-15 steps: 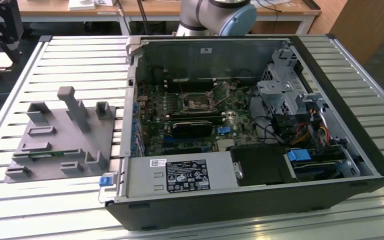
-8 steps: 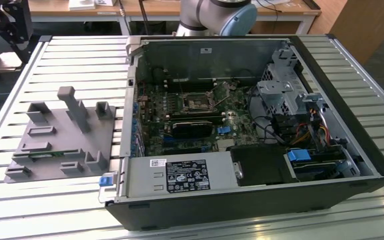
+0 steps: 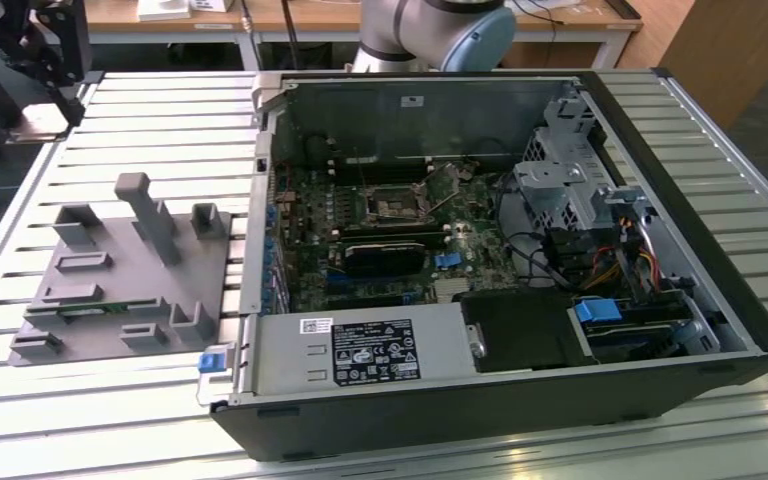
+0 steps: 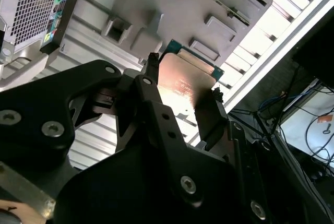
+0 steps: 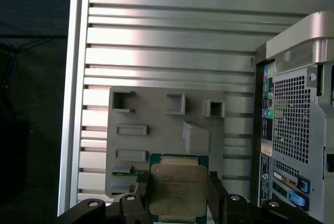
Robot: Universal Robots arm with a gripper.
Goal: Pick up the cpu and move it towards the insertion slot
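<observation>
My gripper (image 5: 177,195) holds the cpu (image 5: 178,190), its black fingers (image 4: 156,109) pinching the chip by two opposite edges, silver top showing in both wrist views. Just beyond the fingers, well below them, lies the grey plastic tray (image 5: 156,125) on the slatted aluminium bench (image 5: 167,41). Farther off, beside the tray, stands the open computer case (image 3: 704,240); the insertion slot (image 3: 394,205) sits on its motherboard (image 3: 357,250), well apart from the fingers.
</observation>
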